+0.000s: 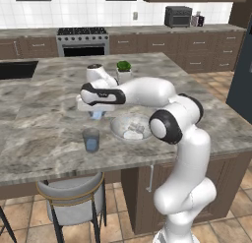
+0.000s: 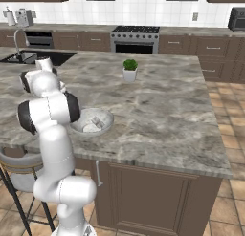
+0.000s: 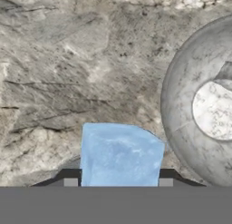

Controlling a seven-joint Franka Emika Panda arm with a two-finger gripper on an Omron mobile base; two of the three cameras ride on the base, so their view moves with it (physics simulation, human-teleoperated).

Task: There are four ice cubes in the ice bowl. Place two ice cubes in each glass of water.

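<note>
The fingers point(image 3: 118, 182) pinch one ice cube point(image 3: 120, 154) between them above the table point(image 3: 68, 60), the ice bowl point(image 3: 181, 109) off to one side; the carry should probably end squarely over a glass of water point(image 1: 91, 139) before release. The cube is a pale blue, translucent, blunt-cornered chunk.

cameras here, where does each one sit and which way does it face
Left base view: behind the arm's left, looking forward and down at the island; arm rises lower right, over the ice bowl and a glass of water.
Right base view: behind the arm's right; arm lower left, same ice bowl.
Hand view: on the hand, looking down at the counter; fingers flank an ice cube.
All three share the bowl.
</note>
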